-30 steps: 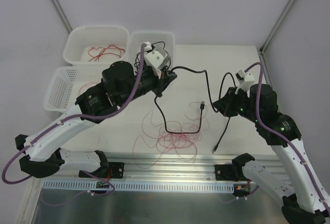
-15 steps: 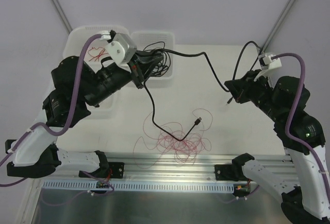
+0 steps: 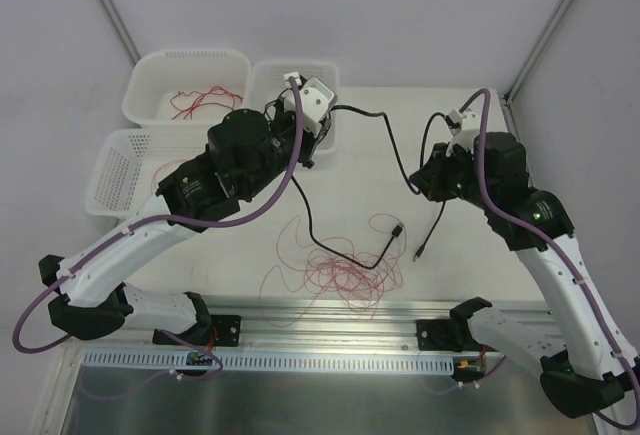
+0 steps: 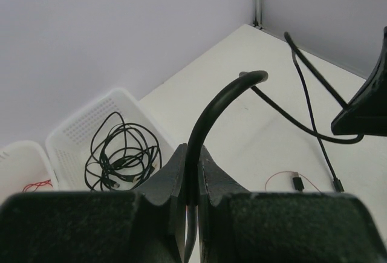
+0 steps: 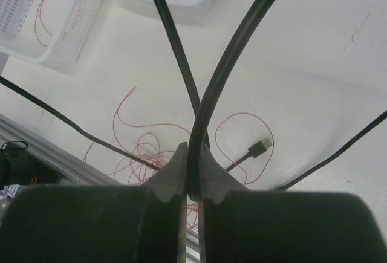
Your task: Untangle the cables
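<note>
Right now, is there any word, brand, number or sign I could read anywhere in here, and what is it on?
No text can be read.
The baskets, table, black cable and red wires show no lettering.
The left arm and right arm show only tiny coloured specks, too small to read.

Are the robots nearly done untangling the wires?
Not yet. Done: coiled black cables and some red wires lie in baskets. In hand: left gripper and right gripper both pinch a stretched black cable. Left: the red tangle on the table.
</note>
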Controlling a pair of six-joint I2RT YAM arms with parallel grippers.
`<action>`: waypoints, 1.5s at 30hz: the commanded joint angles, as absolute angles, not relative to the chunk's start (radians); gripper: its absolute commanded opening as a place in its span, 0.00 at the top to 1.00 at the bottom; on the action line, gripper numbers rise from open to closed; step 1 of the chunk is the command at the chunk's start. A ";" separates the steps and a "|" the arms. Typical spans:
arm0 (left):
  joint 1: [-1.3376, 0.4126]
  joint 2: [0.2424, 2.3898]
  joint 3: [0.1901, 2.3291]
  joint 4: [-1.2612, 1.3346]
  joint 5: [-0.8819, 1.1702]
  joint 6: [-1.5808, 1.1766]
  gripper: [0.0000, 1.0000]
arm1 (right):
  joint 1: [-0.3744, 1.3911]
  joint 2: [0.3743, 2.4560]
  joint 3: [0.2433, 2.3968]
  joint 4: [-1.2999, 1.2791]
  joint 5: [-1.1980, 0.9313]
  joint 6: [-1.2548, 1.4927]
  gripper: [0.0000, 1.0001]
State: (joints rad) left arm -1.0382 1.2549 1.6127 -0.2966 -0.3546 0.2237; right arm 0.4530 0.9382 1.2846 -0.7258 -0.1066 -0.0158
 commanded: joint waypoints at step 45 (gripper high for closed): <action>-0.983 1.270 1.553 -0.275 -0.531 0.126 1.00 | 0.456 1.097 1.021 -0.586 -0.206 -0.014 0.25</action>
